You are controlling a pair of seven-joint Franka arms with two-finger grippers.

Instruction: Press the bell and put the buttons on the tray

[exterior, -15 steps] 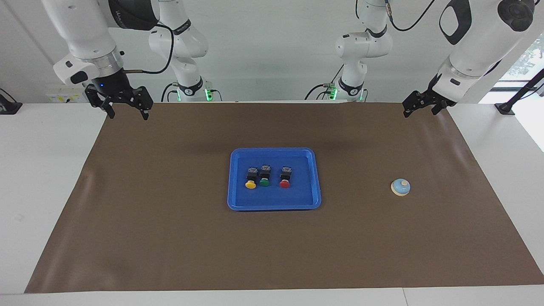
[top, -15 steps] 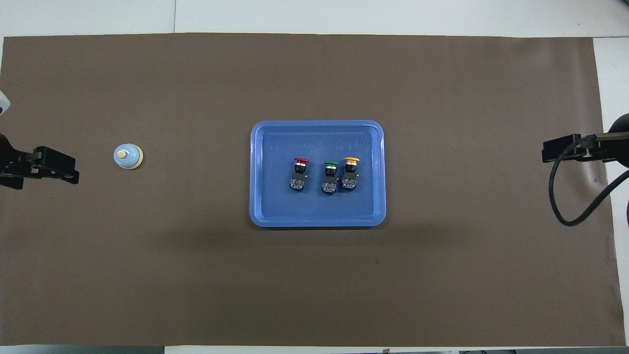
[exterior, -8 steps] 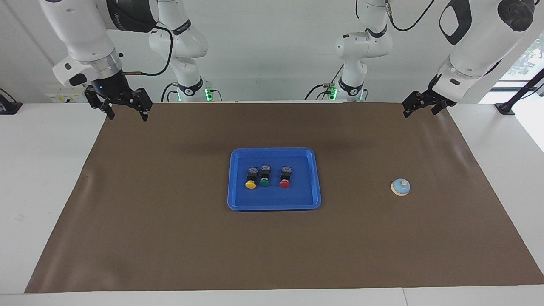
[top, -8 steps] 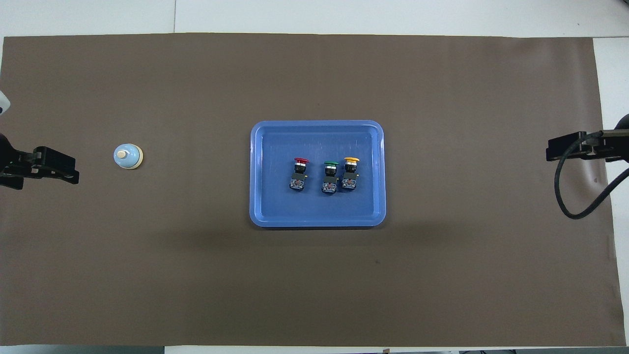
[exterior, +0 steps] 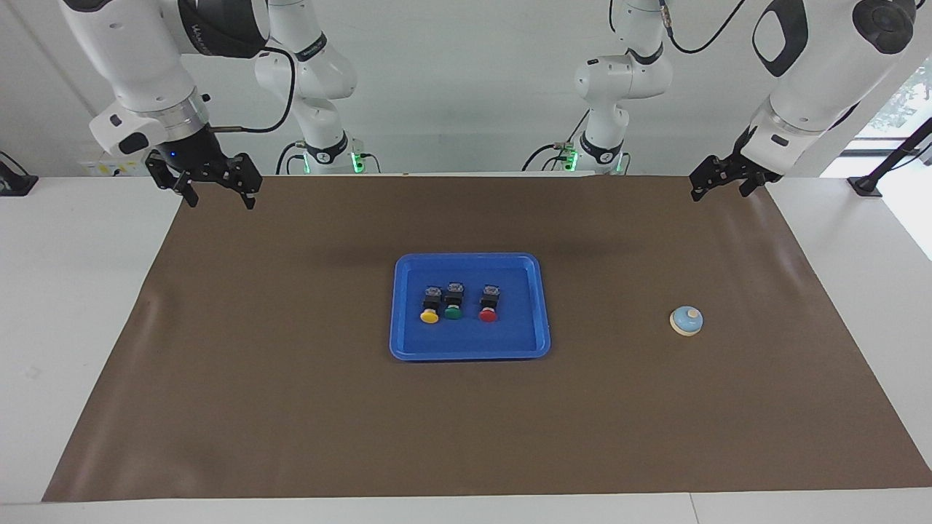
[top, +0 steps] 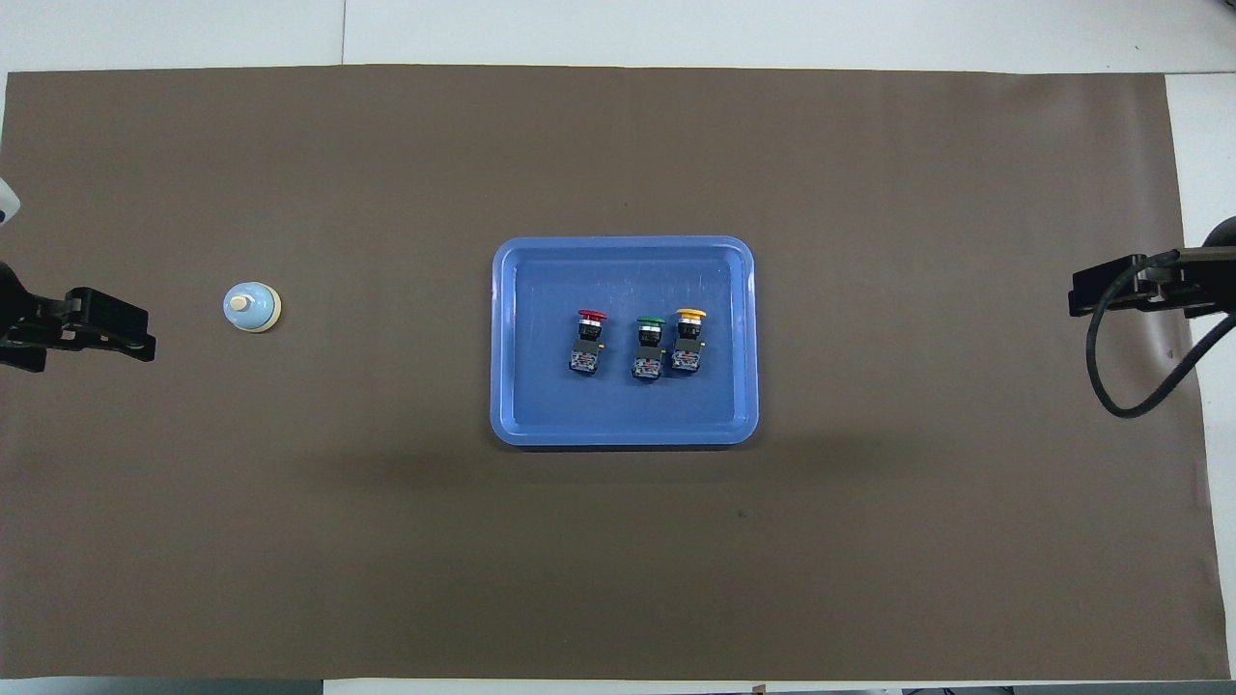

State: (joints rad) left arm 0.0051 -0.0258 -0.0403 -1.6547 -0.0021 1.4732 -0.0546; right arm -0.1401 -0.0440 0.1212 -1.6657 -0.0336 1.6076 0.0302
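The blue tray (exterior: 470, 354) (top: 623, 436) lies at the middle of the brown mat. Three buttons lie on their sides in it, in a row: yellow (exterior: 429, 316) (top: 689, 315), green (exterior: 453, 314) (top: 652, 321) and red (exterior: 487, 314) (top: 591, 316). The bell (exterior: 686, 320) (top: 252, 307) stands on the mat toward the left arm's end. My left gripper (exterior: 719, 191) (top: 116, 333) hangs open and empty over the mat's edge at that end. My right gripper (exterior: 220, 200) (top: 1086, 292) is raised, open and empty, over the mat's edge at its own end.
The brown mat (exterior: 291, 407) covers most of the white table (exterior: 73, 291). A black cable (top: 1125, 405) loops down from the right wrist. Both arm bases stand at the robots' edge of the table.
The right gripper has hardly moved, staying open. The left arm, the tray, the buttons and the bell have not moved.
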